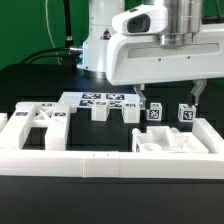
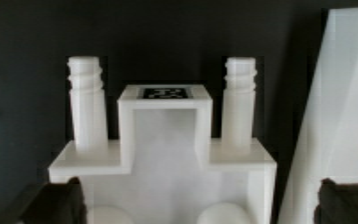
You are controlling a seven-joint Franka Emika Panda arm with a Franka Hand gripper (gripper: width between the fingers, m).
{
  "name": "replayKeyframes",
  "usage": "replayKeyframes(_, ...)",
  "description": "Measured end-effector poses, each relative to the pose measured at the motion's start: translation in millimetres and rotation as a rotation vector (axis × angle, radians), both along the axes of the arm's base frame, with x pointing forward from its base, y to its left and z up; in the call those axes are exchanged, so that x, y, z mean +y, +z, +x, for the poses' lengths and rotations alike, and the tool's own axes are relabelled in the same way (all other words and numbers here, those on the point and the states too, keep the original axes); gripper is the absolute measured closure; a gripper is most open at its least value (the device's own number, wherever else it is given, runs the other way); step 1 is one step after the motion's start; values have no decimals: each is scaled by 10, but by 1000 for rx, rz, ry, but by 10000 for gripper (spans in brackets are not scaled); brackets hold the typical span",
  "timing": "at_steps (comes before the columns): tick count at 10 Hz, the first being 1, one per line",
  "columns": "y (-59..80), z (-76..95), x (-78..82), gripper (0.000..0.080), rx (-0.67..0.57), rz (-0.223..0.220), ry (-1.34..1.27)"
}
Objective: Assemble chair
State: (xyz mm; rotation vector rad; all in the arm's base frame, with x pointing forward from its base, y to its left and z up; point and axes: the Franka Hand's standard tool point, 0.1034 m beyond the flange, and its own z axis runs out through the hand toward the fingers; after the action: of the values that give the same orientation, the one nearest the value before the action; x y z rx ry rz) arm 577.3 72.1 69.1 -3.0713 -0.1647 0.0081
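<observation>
wrist view crops pincer fingertips.

White chair part, two ribbed upright posts, a tag between them.

A: Arm pose?
B: 1 arm, reaching in from above, wrist vertical, gripper pointing straight down.
A: Jaws?
B: Spread wide. 2 dark fingers well apart, both tips visible in the wrist view.

Flat white marker board on black table, long low white border wall along the near edge
</observation>
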Motion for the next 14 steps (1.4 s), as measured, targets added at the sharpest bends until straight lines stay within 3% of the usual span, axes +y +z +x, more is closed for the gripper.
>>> replayKeyframes(2,-39,-245,-137,151,-3,-2,-37)
replayKeyframes(3,-87,-475,-232,151,20,-3,-48)
replayKeyframes(5,-197,-689,-359,151,32,-13,-34)
replayKeyframes(8,-202,-737,-328,151,105,-10,-26)
replayKeyframes(10,-240,-792,-309,151,249,-16,-43)
replayKeyframes(13,-261,-953,-455,151,481,-28,-55)
replayKeyframes(14,-268,-937,-428,151,544,-27,-47)
